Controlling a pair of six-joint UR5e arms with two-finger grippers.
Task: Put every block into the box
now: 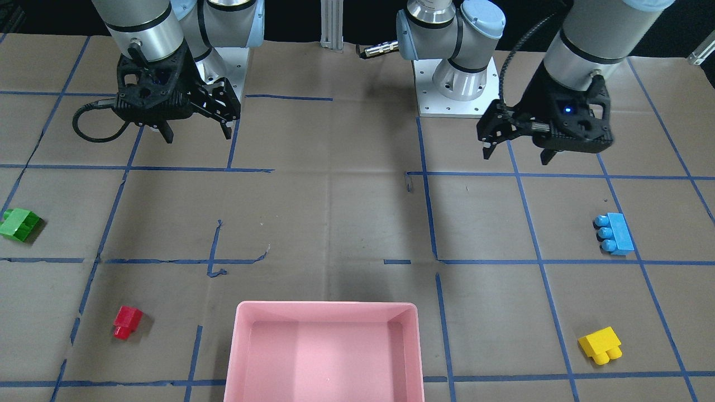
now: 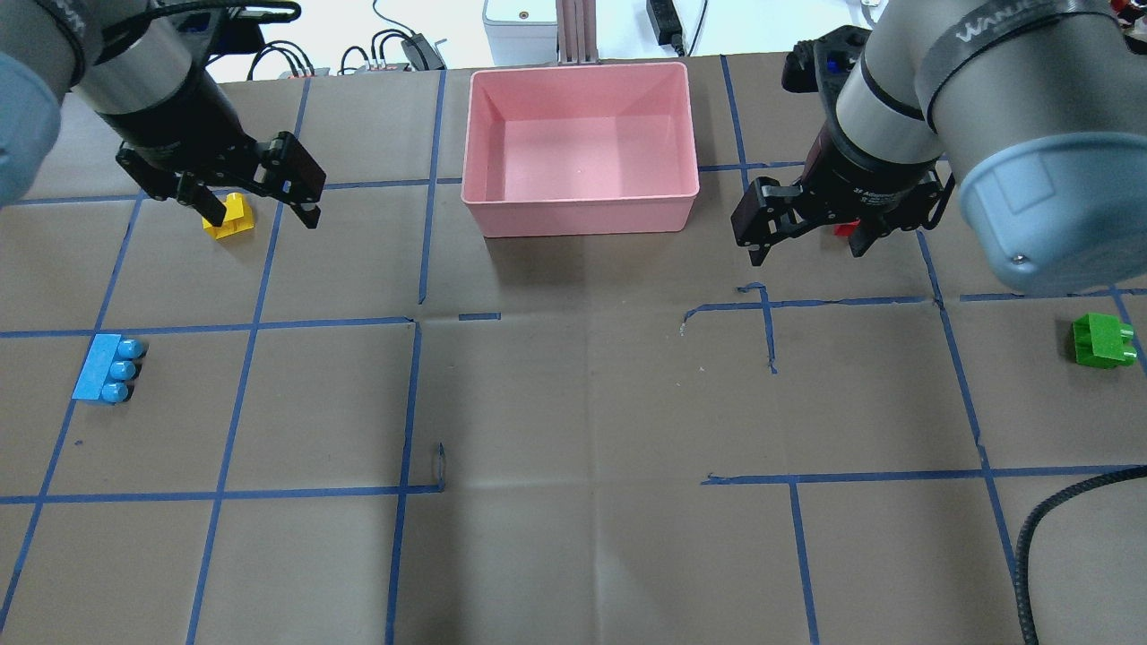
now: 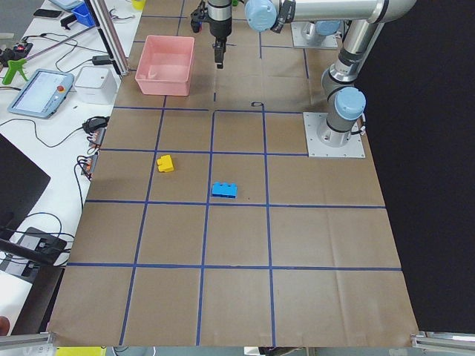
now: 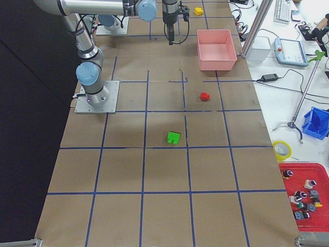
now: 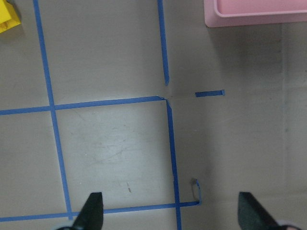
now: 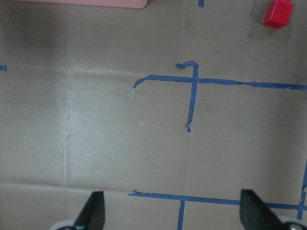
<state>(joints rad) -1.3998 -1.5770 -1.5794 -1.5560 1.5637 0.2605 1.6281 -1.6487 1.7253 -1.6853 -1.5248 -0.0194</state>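
The empty pink box (image 1: 241, 346) (image 2: 582, 208) sits at the table's far middle. The green brick (image 1: 20, 224) (image 2: 1100, 340) and the tiny red brick (image 1: 127, 321) (image 6: 278, 13) lie on my right side. The light-blue brick (image 1: 614, 234) (image 2: 107, 368) and the yellow brick (image 1: 600, 345) (image 2: 232, 217) lie on my left side. My left gripper (image 1: 516, 158) (image 2: 266, 219) (image 5: 172, 211) is open and empty, raised above the table. My right gripper (image 1: 197, 137) (image 2: 806, 255) (image 6: 173, 211) is open and empty, also raised. In the overhead view it partly hides the red brick.
Brown paper with a blue tape grid (image 2: 412, 403) covers the table. The two arm bases (image 1: 457, 84) stand at the robot's edge. Cables, a tablet and small boxes (image 3: 95, 83) lie beyond the table's far edge, behind the box.
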